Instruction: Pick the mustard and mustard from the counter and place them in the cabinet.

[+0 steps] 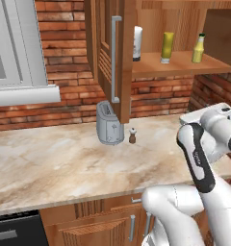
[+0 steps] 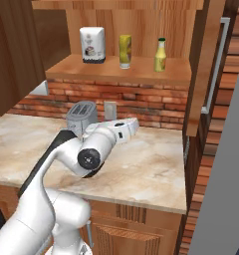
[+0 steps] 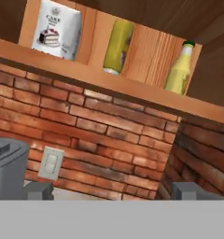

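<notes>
**Both mustard bottles upright on the cabinet shelf**

The dull-yellow cylindrical mustard (image 1: 167, 47) and the slimmer, brighter mustard with a green tip (image 1: 198, 48) stand apart on the cabinet shelf (image 1: 180, 65), upper right of the frame. The fingers (image 3: 113, 190), released and holding nothing, sit at the bottom of the hand view, well below both bottles. That view alone shows a cake label on the white package (image 3: 55, 29); the left base view adds the counter (image 1: 64, 158), toaster (image 1: 109, 123) and brown shaker (image 1: 132, 136).

Kitchen: brick wall (image 1: 64, 62), stone counter (image 1: 64, 158), toaster (image 1: 109, 123), wooden cabinet (image 1: 185, 19).
</notes>
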